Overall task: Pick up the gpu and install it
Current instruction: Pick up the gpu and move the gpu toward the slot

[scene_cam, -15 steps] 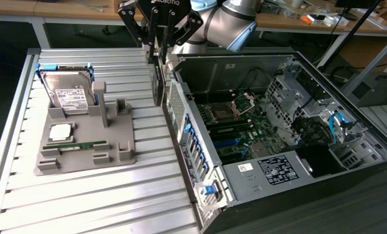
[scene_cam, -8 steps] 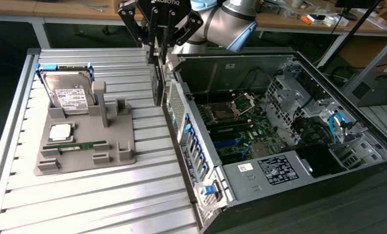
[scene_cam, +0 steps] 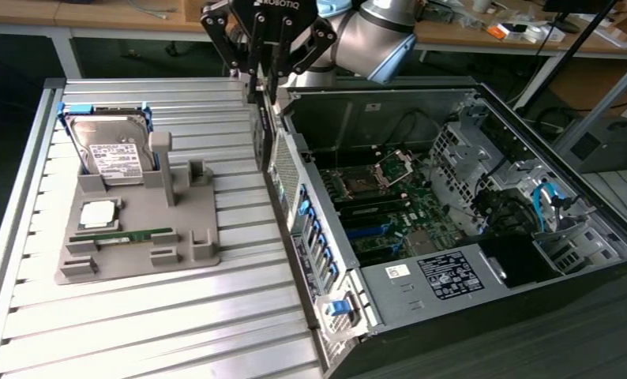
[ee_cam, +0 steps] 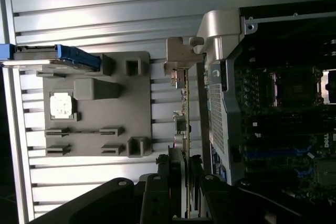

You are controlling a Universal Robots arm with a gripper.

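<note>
We see the gripper (ee_cam: 184, 165) clamped on the thin flat gpu (ee_cam: 186, 103), its shiny metal bracket (ee_cam: 181, 56) just beside the perforated case (ee_cam: 216, 119) wall.

gpu (ee_cam: 184, 103) edge-on, one face seen at a slant; one end hidden between fingers (ee_cam: 170, 182).

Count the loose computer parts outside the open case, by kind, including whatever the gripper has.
hard drive: 1
processor chip: 1
memory stick: 1
gpu: 1, clamped edge-on in the gripper, beside the case
Total: 4
</note>
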